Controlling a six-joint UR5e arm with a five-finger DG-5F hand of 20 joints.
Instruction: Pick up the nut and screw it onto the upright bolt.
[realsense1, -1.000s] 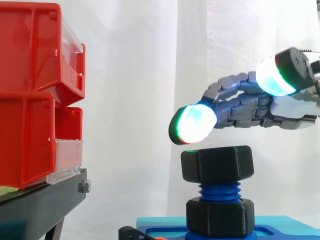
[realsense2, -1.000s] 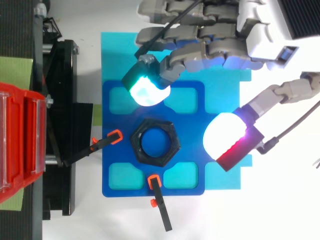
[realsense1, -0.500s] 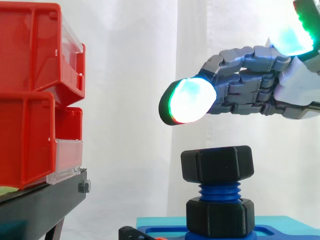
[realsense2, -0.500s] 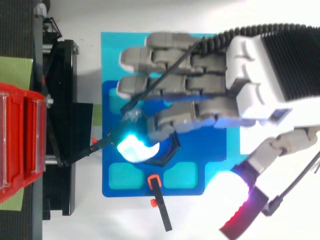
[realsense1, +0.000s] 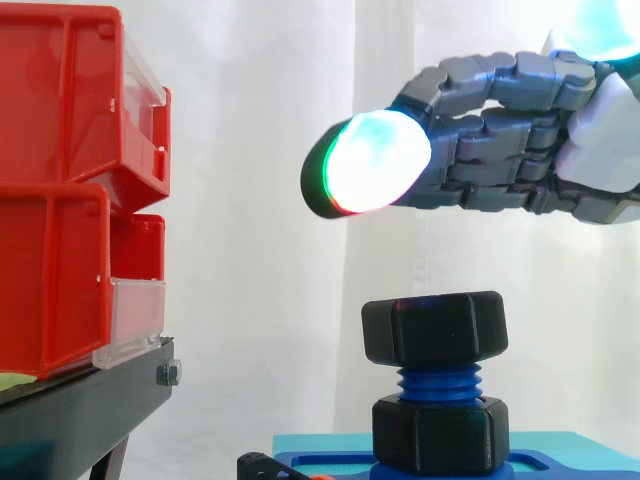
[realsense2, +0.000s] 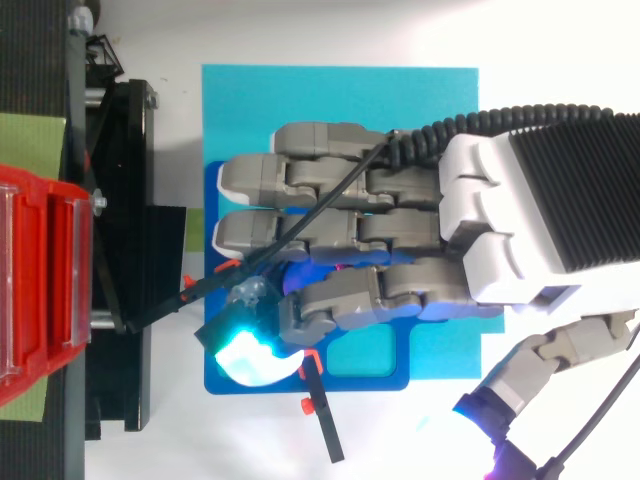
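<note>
A black hex nut (realsense1: 434, 327) sits on top of the upright blue bolt (realsense1: 437, 381), with a few threads showing below it. A second black nut (realsense1: 440, 433) rests at the bolt's foot on the blue base plate (realsense2: 222, 190). My hand (realsense1: 500, 170) hovers well above the top nut, clear of it, open with its fingers stretched out level toward the left. One glowing fingertip (realsense1: 375, 163) leads. In the top view my hand (realsense2: 400, 240) lies across the plate and hides the bolt and nuts; its lit fingertip (realsense2: 248, 355) is over the plate's near-left corner.
Stacked red bins (realsense1: 70, 200) stand on a black stand (realsense1: 80, 410) to the left of the bolt. Two black clamps with orange tips (realsense2: 318, 400) hold the blue plate on a cyan sheet (realsense2: 340, 95). A white curtain hangs behind.
My hand has risen away from the top nut and swept across the plate, from beside the bolt to directly over it. The nut and bolt have not moved.
</note>
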